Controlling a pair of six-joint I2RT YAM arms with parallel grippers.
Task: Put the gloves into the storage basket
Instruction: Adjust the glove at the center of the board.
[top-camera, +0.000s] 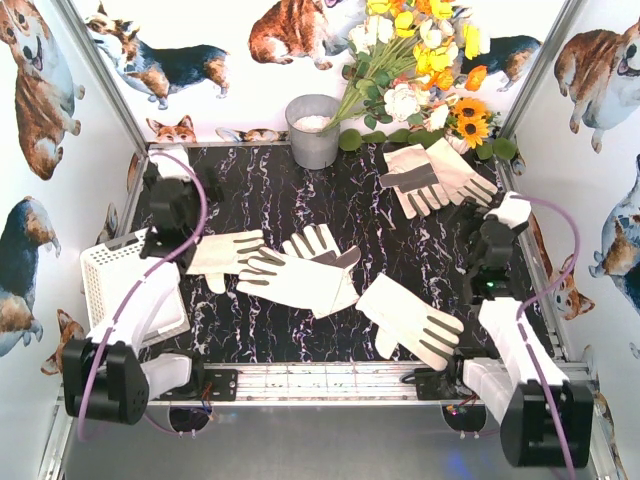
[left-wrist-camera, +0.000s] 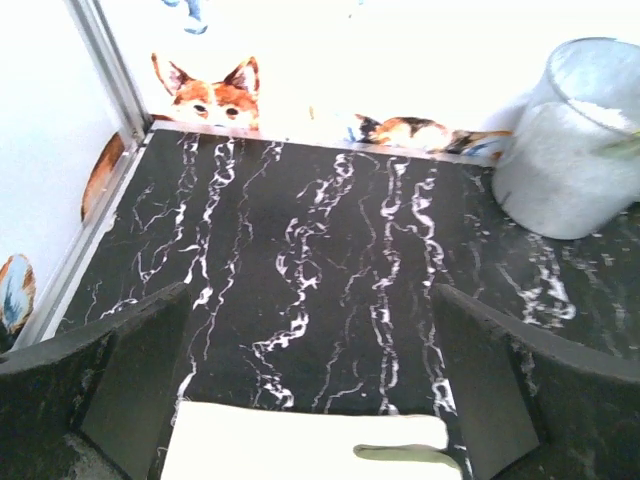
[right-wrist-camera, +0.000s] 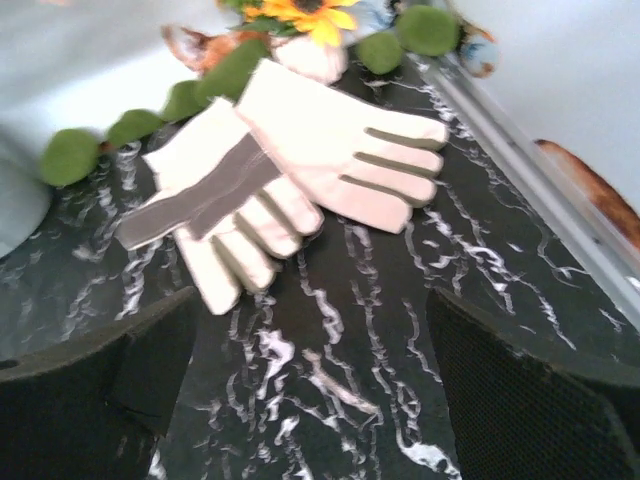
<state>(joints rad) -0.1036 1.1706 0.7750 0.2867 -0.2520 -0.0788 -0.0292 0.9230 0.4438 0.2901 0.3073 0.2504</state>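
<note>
- Top external view: the white storage basket (top-camera: 118, 272) sits at the left edge of the black marbled worktop (top-camera: 270, 200), partly behind the left arm.
- The gloves lie spread over the worktop, all outside the basket: one glove (top-camera: 225, 255) just right of the basket, two overlapping gloves (top-camera: 300, 272) in the middle, a front-right glove (top-camera: 412, 320), and a far-right pair (top-camera: 435, 178) near the back corner.
- Left wrist view: the left tool (left-wrist-camera: 310, 385) has its fingers spread wide apart, and the cream edge of the glove beside the basket shows low between them. They do not touch it.
- Right wrist view: the right tool (right-wrist-camera: 310, 385) is also spread wide, gripping nothing, with the far-right pair lying overlapped on the worktop ahead of it.
- A grey bucket (top-camera: 313, 130) and a bunch of flowers (top-camera: 420, 60) stand at the back.
</note>
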